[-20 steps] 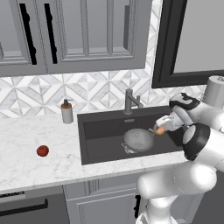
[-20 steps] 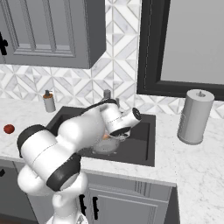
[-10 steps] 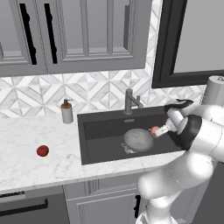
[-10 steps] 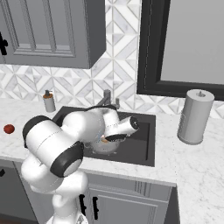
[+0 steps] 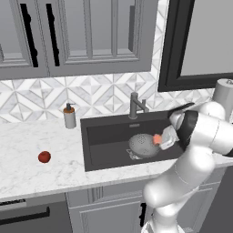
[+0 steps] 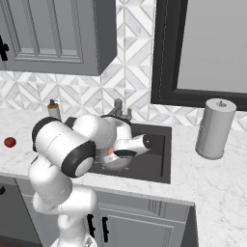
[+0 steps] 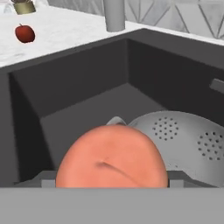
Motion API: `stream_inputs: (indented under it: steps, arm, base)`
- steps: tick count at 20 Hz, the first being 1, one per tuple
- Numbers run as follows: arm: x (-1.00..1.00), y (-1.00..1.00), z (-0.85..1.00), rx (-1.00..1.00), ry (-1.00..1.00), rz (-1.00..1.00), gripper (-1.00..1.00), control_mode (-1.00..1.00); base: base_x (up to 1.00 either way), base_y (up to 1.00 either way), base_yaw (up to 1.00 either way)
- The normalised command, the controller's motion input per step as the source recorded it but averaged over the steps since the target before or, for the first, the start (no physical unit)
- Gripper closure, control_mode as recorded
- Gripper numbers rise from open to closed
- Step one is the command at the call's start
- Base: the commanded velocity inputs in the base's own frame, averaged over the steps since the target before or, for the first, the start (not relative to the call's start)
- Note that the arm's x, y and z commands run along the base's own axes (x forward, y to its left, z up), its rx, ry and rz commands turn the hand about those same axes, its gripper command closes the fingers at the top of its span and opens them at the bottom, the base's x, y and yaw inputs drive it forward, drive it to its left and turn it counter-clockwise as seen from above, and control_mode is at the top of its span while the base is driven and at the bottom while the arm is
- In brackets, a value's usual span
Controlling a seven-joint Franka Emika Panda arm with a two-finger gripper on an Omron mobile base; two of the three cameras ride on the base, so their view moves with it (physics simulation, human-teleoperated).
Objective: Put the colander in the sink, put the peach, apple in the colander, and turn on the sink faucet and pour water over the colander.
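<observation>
My hand (image 5: 160,139) pinches the round orange-pink peach (image 7: 112,156) just above the holed silver metal colander (image 5: 142,145), which already sits in the dark grey sink (image 5: 104,134). 1 dark red apple (image 5: 44,157) waits near the worktop's left front edge; the grey faucet (image 5: 135,104) runs no water yet.

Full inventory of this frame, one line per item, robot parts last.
Perforated silver metal colander: 1, silver, in the sink.
Round peach: 1, orange-pink, between the gripper fingers, beside and above the colander.
Small round apple: 1, dark red, on the counter left of the sink.
Rectangular sink: 1, dark grey, set in the white marble counter.
Upright sink faucet: 1, dark grey, behind the sink, no water seen.
Soap pump bottle: 1, grey, by the backsplash.
Paper towel roll: 1, grey, right of the sink.
Gripper: 1, holding the peach over the sink.
</observation>
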Motion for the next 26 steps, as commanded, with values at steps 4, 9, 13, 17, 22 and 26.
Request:
stream_inputs:
  steps: [4,9,13,17,22,26]
  arm:
    - [0.55,-0.01,-0.14,-0.05,0.0,0.22,1.0,-1.0]
    - [0.34,-0.17,-0.29,0.0,-0.04,0.12,1.0,-1.0]
    - [0.07,-0.2,-0.51,0.0,-0.15,0.08,1.0,-1.0]
    - [0.0,-0.06,-0.5,0.0,-0.2,0.04,1.0,-1.0]
    - [0.02,0.0,-0.32,0.0,-0.17,0.01,1.0,-1.0]
    - [0.18,0.0,-0.16,-0.02,-0.09,0.0,1.0,-1.0]
  base:
    - [0.0,0.0,0.0]
    - [0.0,0.0,0.0]
    - [0.0,0.0,0.0]
    - [0.0,0.0,0.0]
    - [0.0,0.0,0.0]
    - [0.0,0.0,0.0]
